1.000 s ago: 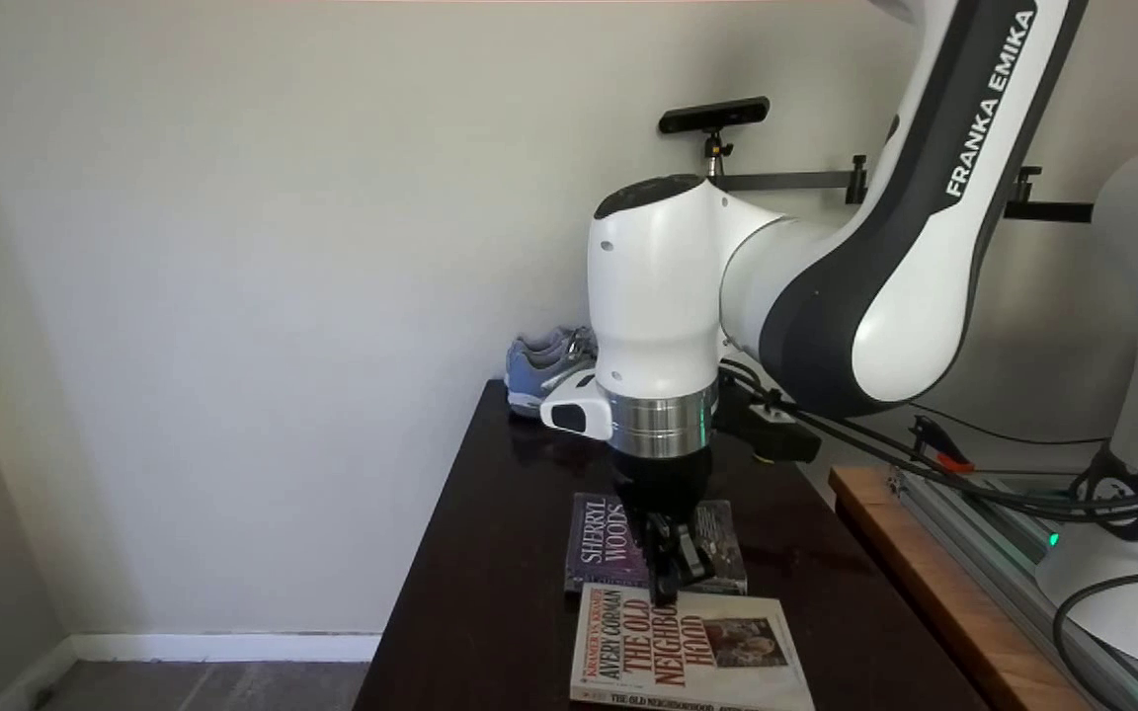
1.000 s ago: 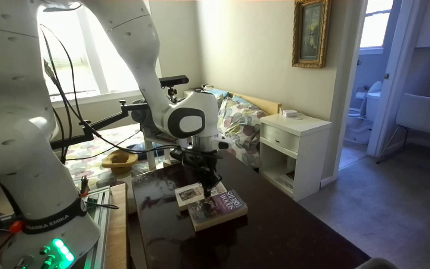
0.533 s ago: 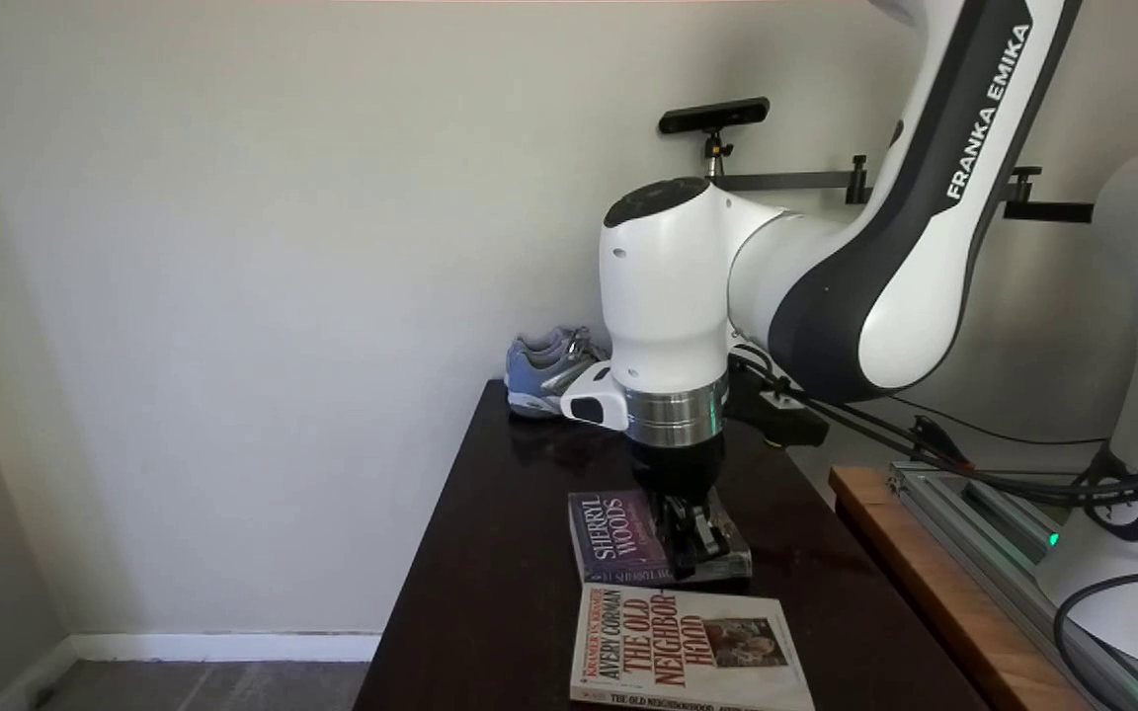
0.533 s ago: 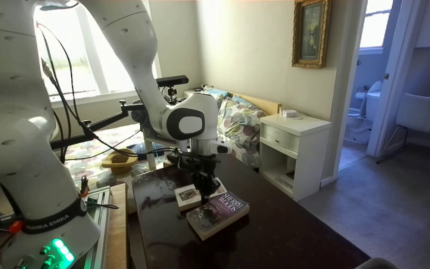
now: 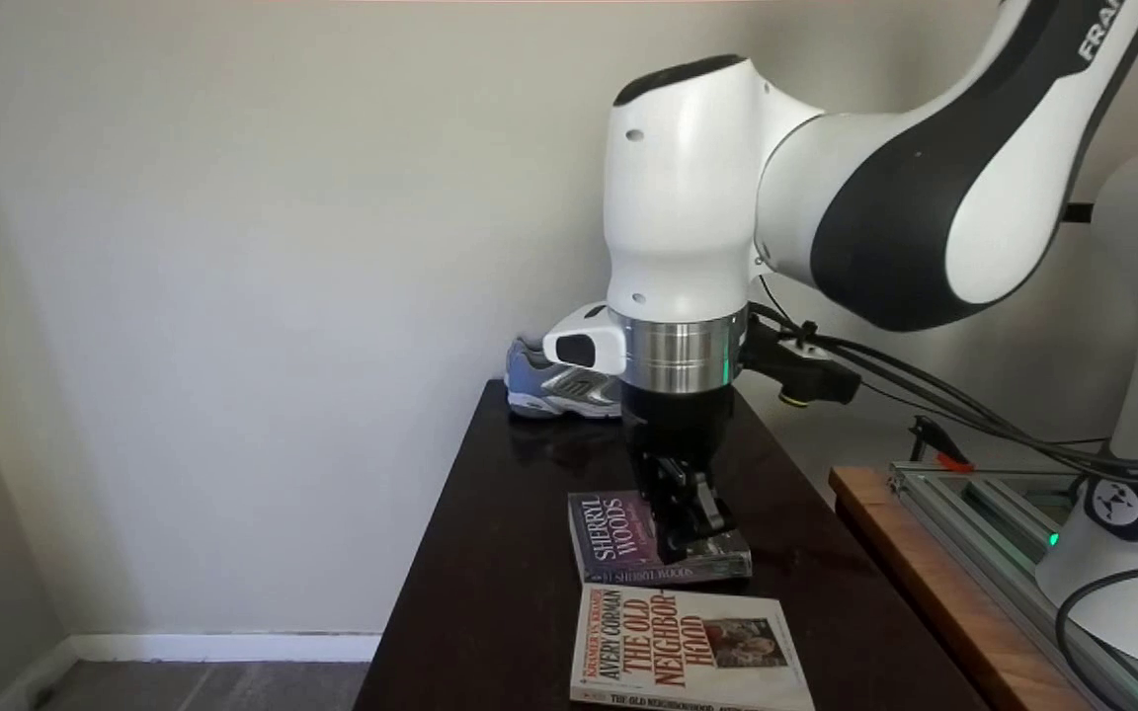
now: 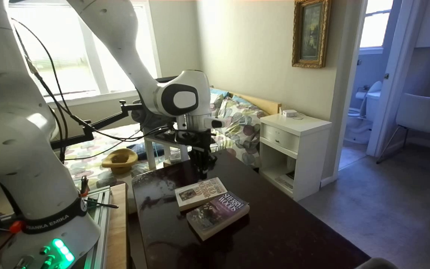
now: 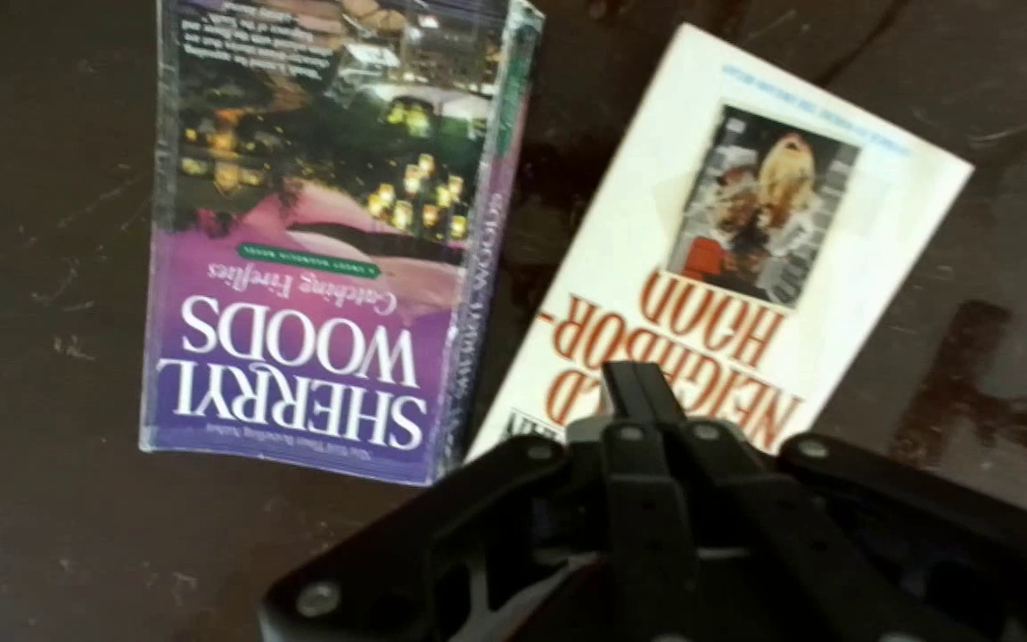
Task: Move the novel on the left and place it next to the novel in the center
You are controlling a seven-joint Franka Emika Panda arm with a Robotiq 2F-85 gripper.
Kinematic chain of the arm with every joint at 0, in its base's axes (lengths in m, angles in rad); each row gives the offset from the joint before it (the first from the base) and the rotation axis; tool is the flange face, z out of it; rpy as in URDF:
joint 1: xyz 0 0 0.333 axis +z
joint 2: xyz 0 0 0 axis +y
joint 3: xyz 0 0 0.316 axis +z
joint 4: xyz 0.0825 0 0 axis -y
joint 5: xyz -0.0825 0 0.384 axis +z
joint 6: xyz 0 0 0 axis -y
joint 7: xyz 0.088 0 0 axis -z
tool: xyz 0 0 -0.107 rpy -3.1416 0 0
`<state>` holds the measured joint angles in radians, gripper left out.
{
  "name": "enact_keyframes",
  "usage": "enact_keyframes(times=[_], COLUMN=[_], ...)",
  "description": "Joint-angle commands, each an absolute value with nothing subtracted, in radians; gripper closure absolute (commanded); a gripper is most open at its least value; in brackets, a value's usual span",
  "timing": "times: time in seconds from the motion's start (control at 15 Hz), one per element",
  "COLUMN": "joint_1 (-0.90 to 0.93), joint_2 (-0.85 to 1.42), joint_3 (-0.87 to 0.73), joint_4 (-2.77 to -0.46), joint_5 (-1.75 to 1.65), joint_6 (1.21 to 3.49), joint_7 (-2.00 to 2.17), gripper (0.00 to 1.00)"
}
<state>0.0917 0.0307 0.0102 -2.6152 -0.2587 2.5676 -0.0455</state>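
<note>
The purple Sherryl Woods novel [image 5: 613, 538] and the white novel "The Old Neighborhood" [image 5: 688, 647] lie flat, side by side, on the dark table [image 5: 490, 612]. Both also show in an exterior view, the purple novel [image 6: 218, 215] nearer that camera than the white novel [image 6: 200, 192]. In the wrist view the purple novel [image 7: 299, 250] is on the left and the white novel [image 7: 745, 223] on the right. A wedge-shaped gap between them narrows toward the gripper. My gripper [image 7: 631, 370] is shut with nothing between its fingertips, raised above the novels; it also shows in both exterior views [image 5: 673, 553] [image 6: 203, 175].
A blue-grey shoe [image 5: 564, 390] stands at the table's end behind the arm. A wooden bench [image 5: 954, 592] with the robot's rail runs beside the table. A white nightstand [image 6: 297, 149] and a bed with a yellow hat [image 6: 120, 160] are beyond the table.
The purple novel has turned slightly, its picture end swinging away from the white novel. My gripper was low at the novels and has risen. The white novel has not moved.
</note>
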Motion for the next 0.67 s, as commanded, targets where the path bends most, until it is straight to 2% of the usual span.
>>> enact_keyframes(times=[0.0, 0.6], joint_1=[0.124, 0.153], joint_2=[-0.004, 0.084], joint_3=[0.085, 0.145], joint_4=[-2.63, -2.644], joint_5=[-0.159, -0.173], joint_6=[2.531, 2.601], joint_7=[-0.065, -0.046], gripper=[1.0, 1.0])
